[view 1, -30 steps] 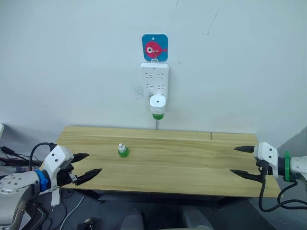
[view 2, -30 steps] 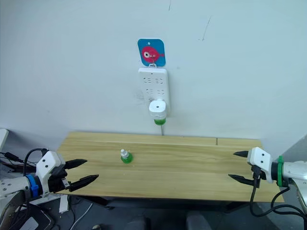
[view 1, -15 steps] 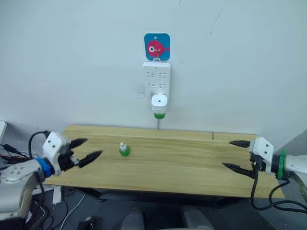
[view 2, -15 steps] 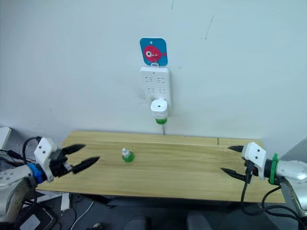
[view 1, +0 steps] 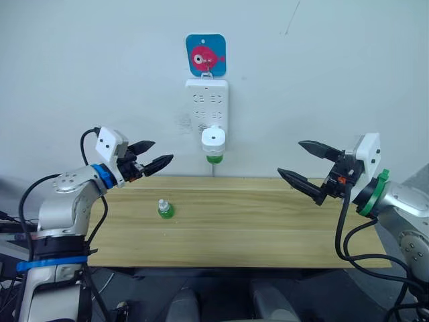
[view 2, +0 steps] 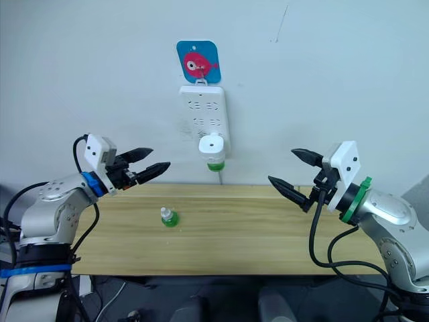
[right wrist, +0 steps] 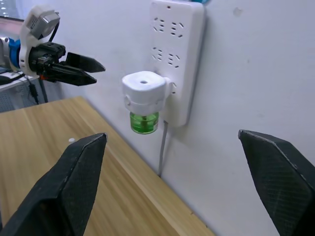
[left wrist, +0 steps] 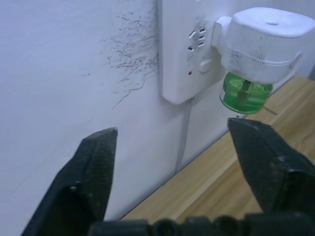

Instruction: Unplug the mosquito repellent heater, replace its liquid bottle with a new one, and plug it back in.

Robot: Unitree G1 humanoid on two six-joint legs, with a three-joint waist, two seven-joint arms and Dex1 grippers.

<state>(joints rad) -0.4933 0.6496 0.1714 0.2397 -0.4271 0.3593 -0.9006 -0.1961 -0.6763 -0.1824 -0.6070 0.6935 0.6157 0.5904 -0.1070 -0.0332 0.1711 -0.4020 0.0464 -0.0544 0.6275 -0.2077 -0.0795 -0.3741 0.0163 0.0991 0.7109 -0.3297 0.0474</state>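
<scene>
both pincers (view 1: 150, 155) (view 1: 307, 165) agape beside plugged-in heater (view 1: 214, 140), spare bottle (view 1: 164, 208) on table (view 1: 268, 228)

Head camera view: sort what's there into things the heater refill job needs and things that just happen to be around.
Needed for the job:
- heater, plugged into the power strip
- green bottle under the heater
- spare bottle standing on the table
- left gripper and right gripper, both open

Just around:
- fish picture on the wall
</scene>
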